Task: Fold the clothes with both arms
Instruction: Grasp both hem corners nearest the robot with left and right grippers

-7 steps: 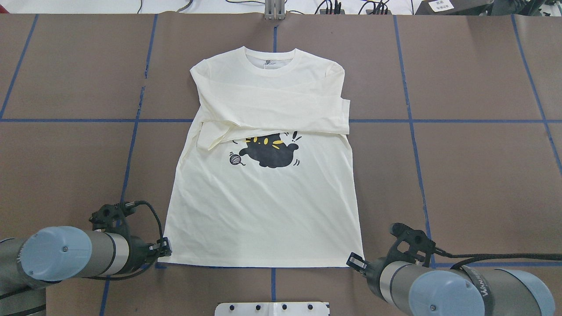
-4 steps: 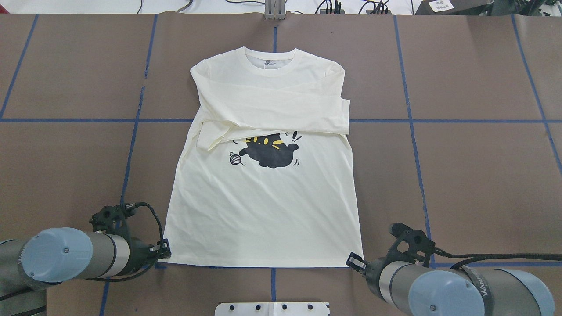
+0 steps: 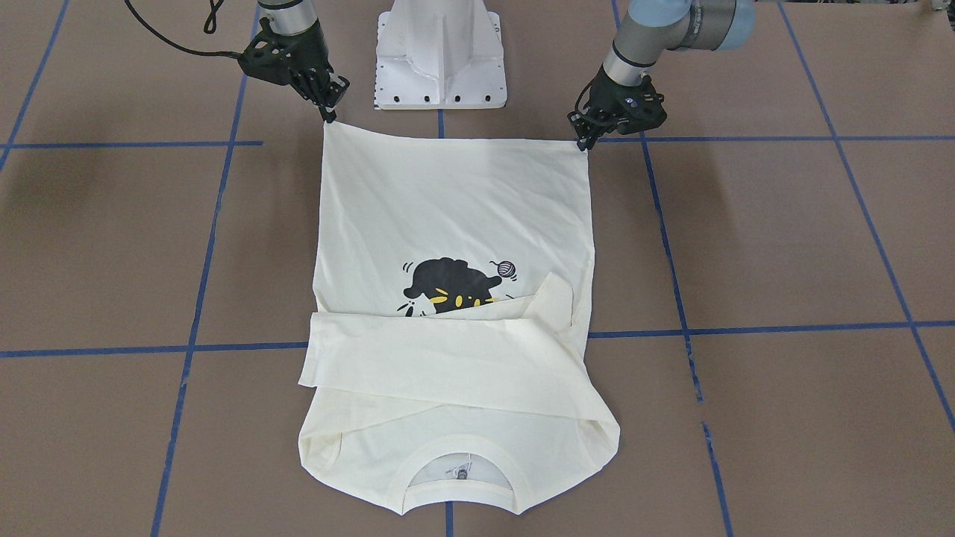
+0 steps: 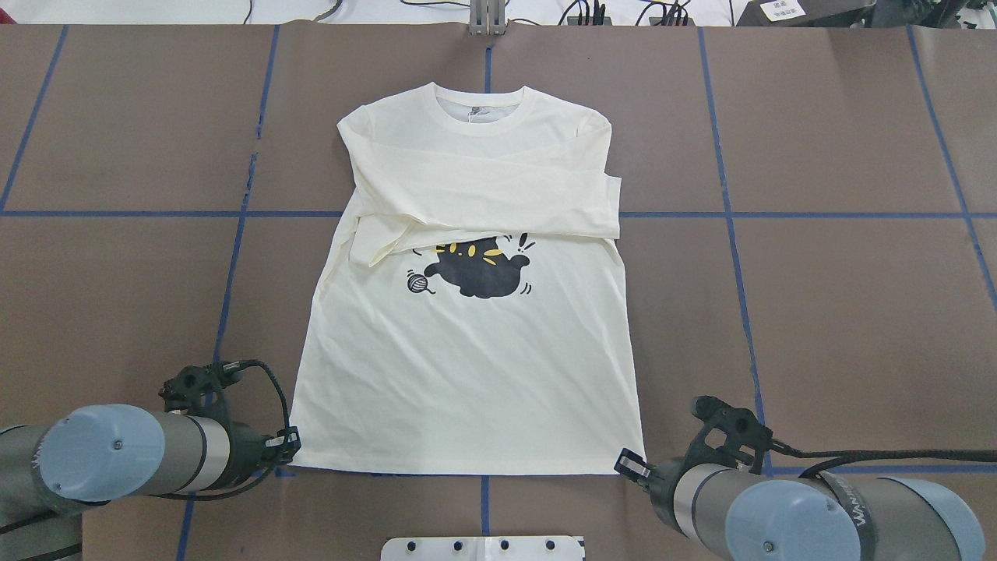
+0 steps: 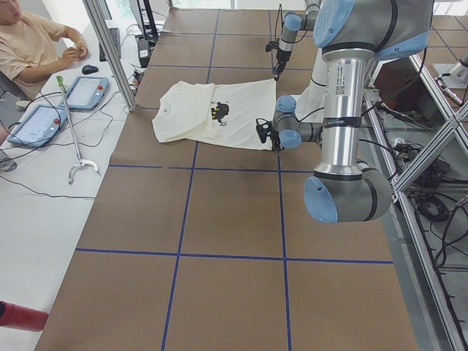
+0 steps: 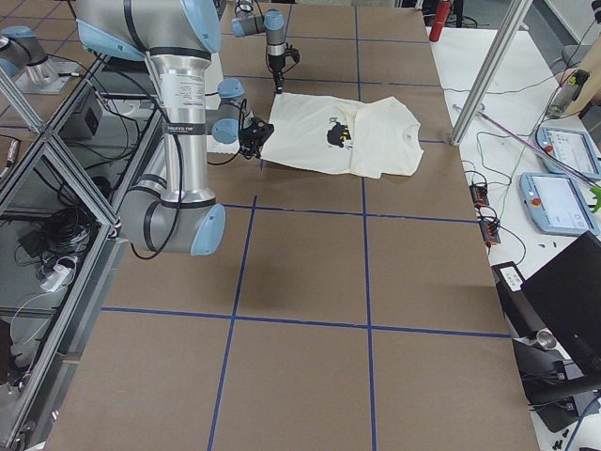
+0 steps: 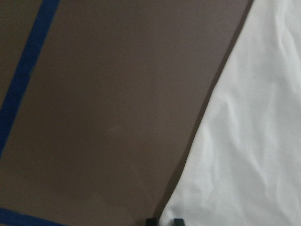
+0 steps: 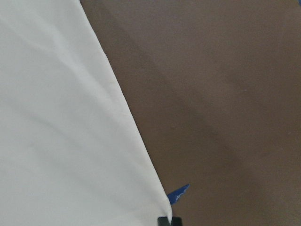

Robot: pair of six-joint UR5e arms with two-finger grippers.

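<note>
The cream shirt (image 4: 467, 374) lies flat, print side up, collar at the far side. Both sleeves are folded across the chest above the black cat print (image 4: 479, 269). My left gripper (image 4: 294, 450) sits at the near-left hem corner, low on the table, with its fingertips (image 7: 164, 221) closing on the cloth edge. My right gripper (image 4: 625, 461) is at the near-right hem corner, its fingertips (image 8: 169, 221) pinched on that corner. In the front-facing view the right gripper (image 3: 328, 113) holds a slightly peaked corner of the shirt (image 3: 448, 201).
The white pedestal base (image 3: 440, 52) stands just behind the hem, between the arms. Blue tape lines (image 4: 234, 265) grid the brown table. A seated person (image 5: 29, 44) and tablets (image 5: 84, 91) are beyond the far edge.
My left gripper has closed slightly, and the near-left hem corner has not moved. The right gripper and the rest of the shirt are unchanged.
</note>
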